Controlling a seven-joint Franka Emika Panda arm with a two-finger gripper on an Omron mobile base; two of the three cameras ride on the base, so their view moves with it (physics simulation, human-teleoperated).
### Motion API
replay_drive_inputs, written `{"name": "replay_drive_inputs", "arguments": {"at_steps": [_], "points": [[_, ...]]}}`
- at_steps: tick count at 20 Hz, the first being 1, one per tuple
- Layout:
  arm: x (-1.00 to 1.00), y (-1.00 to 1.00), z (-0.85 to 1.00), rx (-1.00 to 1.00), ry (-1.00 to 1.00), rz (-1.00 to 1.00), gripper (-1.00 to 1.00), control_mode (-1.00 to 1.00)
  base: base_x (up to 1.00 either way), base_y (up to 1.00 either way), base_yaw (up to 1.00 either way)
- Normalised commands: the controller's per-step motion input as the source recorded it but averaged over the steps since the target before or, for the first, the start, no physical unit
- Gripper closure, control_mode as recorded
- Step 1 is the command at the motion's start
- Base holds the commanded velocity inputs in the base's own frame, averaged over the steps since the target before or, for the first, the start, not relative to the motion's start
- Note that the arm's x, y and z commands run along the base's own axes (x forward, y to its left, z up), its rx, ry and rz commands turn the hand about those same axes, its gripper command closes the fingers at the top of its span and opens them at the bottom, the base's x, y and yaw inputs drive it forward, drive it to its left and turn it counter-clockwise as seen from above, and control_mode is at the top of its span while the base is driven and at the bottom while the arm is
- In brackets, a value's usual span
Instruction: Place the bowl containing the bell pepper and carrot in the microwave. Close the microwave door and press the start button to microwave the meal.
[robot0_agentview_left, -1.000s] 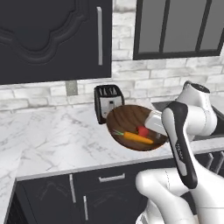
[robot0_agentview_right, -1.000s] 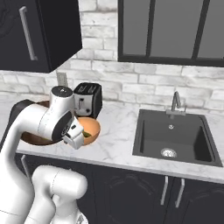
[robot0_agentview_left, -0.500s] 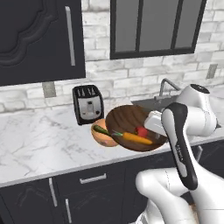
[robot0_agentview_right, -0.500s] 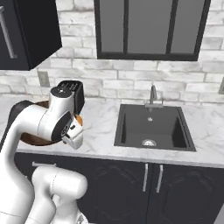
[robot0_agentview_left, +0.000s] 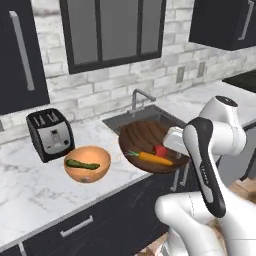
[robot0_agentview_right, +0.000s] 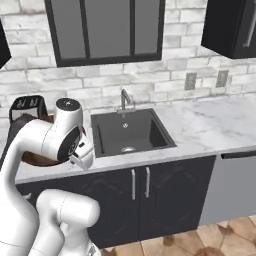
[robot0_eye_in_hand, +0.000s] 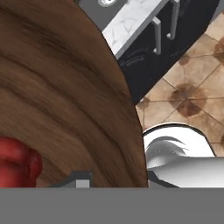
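From the left base view, I carry the bowl (robot0_agentview_left: 150, 145) clear of the counter before the sink (robot0_agentview_left: 142, 117), my gripper (robot0_agentview_left: 172, 141) narrowed on its rim at 3 o'clock, carrot (robot0_agentview_left: 152, 158) and bell pepper (robot0_agentview_left: 160, 150) inside. From the right base view my arm hides most of it. Along the hand view, wood grain spreads from 12 to 9 o'clock; the microwave lies somewhere unseen.

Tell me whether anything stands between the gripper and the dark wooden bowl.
Nothing does. The bowl hangs off the counter in front of the sink, with the gripper at its right rim, apparently holding it. The carrot and bell pepper lie inside it.
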Motion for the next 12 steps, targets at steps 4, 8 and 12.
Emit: {"name": "replay_drive_inputs", "arguments": {"at_steps": [4,8,12], "points": [[0.0,0.0,0.0,0.0,0.0,0.0,1.0,1.0,-0.16,-0.32,-0.58],[0.0,0.0,0.0,0.0,0.0,0.0,1.0,1.0,0.0,-0.34,-0.57],[0.0,0.0,0.0,0.0,0.0,0.0,1.0,1.0,0.0,-0.35,-0.56]]}}
